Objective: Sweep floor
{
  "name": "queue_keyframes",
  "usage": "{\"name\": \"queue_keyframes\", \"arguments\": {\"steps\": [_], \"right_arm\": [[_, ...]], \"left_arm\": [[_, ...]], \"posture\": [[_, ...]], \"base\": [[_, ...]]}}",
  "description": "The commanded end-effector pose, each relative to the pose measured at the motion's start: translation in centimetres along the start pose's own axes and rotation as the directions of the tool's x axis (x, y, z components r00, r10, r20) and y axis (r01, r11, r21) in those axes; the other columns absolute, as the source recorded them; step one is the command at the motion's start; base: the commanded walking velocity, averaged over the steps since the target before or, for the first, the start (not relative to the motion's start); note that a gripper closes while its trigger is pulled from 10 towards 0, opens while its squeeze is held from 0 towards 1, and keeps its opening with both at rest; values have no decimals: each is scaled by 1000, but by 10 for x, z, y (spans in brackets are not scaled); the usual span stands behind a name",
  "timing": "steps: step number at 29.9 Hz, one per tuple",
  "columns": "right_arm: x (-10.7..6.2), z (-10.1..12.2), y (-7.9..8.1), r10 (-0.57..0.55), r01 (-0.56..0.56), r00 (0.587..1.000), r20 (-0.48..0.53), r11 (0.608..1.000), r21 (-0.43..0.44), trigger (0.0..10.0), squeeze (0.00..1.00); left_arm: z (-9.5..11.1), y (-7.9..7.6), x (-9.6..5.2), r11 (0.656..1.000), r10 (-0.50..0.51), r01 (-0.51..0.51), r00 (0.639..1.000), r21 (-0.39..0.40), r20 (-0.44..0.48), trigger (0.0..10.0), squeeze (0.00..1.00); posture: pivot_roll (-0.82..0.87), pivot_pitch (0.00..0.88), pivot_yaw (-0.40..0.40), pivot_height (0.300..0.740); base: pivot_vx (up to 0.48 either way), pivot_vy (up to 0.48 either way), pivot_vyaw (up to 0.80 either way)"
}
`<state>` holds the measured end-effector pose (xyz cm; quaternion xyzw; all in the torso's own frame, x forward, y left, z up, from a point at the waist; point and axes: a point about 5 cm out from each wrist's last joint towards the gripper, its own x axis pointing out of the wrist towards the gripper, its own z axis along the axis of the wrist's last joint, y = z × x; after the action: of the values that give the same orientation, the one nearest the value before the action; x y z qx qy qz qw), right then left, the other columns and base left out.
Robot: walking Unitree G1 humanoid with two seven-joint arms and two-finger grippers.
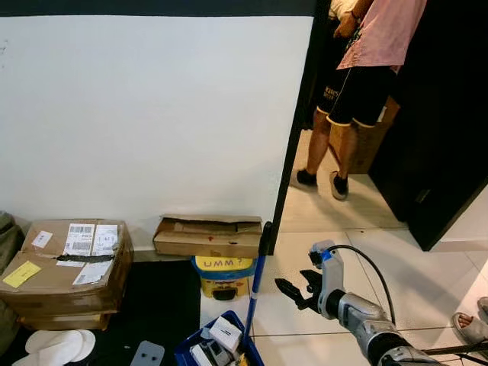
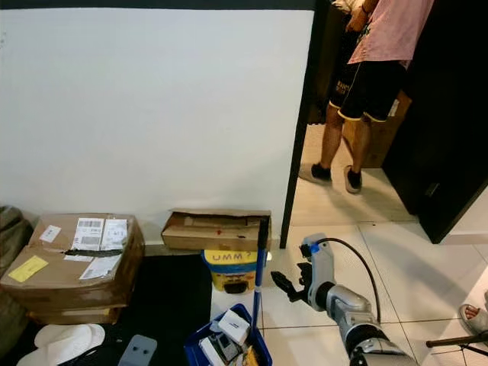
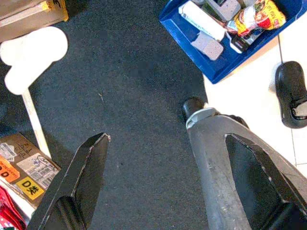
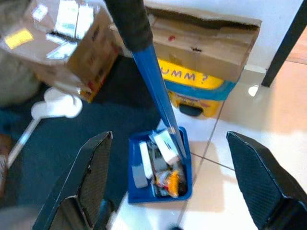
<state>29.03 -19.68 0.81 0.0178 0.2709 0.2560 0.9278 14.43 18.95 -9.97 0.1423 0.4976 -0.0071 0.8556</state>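
A broom stands upright with its blue handle (image 1: pixel 255 286) and black top grip (image 1: pixel 265 236) rising out of a blue tray (image 1: pixel 185 353) of small items. My right gripper (image 1: pixel 293 288) is held open just to the right of the handle at mid-height, not touching it. In the right wrist view the blue handle (image 4: pixel 156 91) runs between the open fingers (image 4: pixel 91 172), farther off. My left gripper (image 3: pixel 167 139) hangs open over a dark mat (image 3: pixel 129 96), with nothing held.
A yellow tub (image 1: pixel 223 274) and a flat cardboard box (image 1: pixel 207 236) sit by the white wall. A larger box (image 1: pixel 65 271) and white slippers (image 1: pixel 57 345) lie left. A person (image 1: pixel 358 69) stands in the doorway; a sandalled foot (image 1: pixel 469 326) shows at right.
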Motion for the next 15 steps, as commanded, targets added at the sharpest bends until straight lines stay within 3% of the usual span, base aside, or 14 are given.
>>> {"name": "queue_keyframes", "arguments": {"steps": [1, 7, 10, 15], "right_arm": [[2, 2, 3, 33, -35, 999, -21, 997, -70, 10000, 0], [8, 10, 9, 58, -58, 998, -11, 989, -136, 10000, 0], [20, 19, 26, 113, -108, 993, 19, 978, -178, 10000, 0], [26, 23, 35, 121, -111, 992, 36, 971, -211, 10000, 0]], "left_arm": [[-2, 0, 0, 1000, 5, -5, 1000, 8, -11, 10000, 0], [0, 0, 0, 1000, 5, -5, 1000, 8, -6, 10000, 0], [2, 3, 1, 1000, 9, -9, 1000, 14, 0, 10000, 0], [3, 5, 1, 1000, 16, -16, 1000, 15, 3, 10000, 0]], "posture": [[-80, 0, -33, 740], [-83, 0, -32, 740], [-80, 0, -27, 740], [-78, 0, -30, 740]], "base": [[0, 0, 0], [0, 0, 0], [0, 0, 0], [0, 0, 0]]}}
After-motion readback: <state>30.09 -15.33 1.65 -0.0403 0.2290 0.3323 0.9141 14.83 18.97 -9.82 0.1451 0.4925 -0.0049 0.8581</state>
